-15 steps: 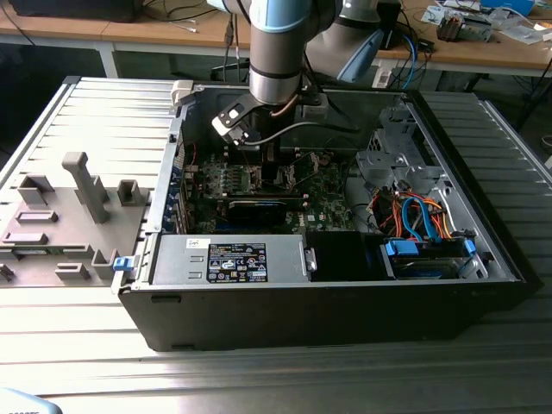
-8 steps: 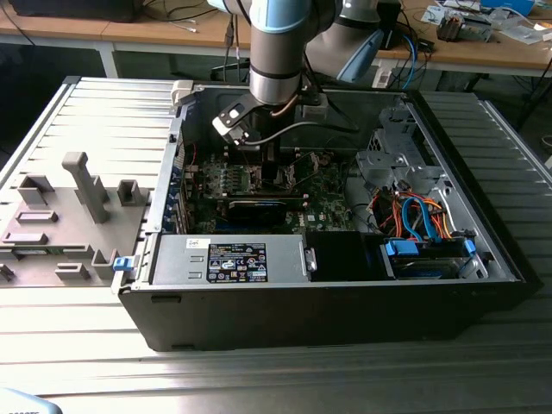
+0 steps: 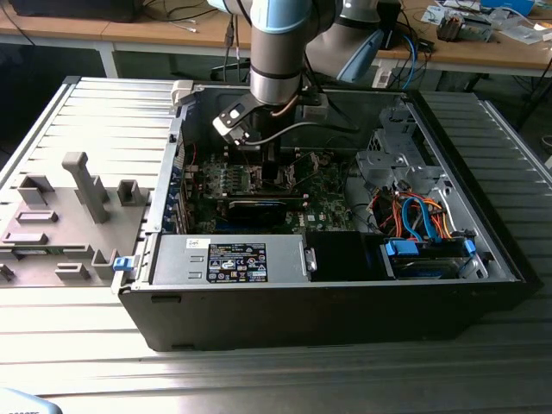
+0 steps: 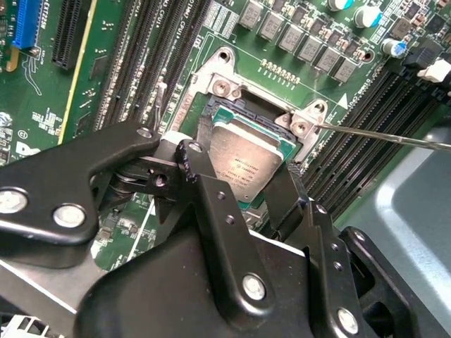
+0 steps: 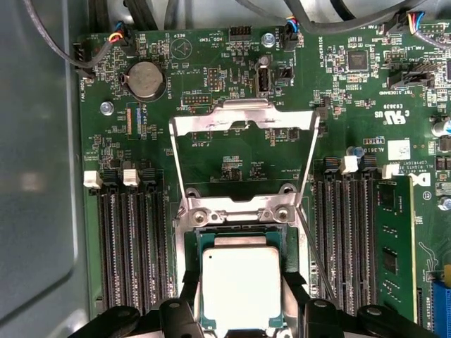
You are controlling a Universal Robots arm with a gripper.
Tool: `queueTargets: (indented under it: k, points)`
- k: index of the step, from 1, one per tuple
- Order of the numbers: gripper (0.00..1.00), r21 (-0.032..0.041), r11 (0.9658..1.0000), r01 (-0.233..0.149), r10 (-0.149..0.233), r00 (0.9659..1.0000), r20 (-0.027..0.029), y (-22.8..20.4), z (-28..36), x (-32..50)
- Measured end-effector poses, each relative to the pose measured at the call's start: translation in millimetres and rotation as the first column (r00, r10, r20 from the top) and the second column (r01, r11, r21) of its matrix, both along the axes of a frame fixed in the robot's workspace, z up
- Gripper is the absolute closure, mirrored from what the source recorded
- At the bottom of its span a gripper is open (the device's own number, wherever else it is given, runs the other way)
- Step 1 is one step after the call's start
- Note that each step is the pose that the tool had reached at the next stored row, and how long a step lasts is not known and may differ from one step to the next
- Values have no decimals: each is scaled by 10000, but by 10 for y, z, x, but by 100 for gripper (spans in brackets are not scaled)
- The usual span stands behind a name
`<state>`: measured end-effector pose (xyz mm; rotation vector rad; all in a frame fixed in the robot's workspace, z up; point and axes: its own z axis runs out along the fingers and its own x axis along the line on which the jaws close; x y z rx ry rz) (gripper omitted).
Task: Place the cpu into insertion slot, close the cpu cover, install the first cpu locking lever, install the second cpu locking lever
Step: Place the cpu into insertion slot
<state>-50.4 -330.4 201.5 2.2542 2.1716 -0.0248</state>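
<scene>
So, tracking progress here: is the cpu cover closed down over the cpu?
No, the cpu cover is flipped open, clear of the cpu.

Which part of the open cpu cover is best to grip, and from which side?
Probably the free crossbar of the cpu cover, opposite its hinge beside the insertion slot, coming from above the board. The frame is thin, and its window leaves only narrow bars.

Silvery-grey chip with a thin green edge. Green board lined with black slots. Bare silver cover. Black hand. Silver and light-blue arm. Black computer case with orange and blue cables. Grey desk with ridged stripes.
</scene>
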Motion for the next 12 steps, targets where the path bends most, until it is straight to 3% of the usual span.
queueTargets:
  k: [12]
  points:
    - [45, -11, 9999, -156, 156, 9999, 1, 0, -12, 4]
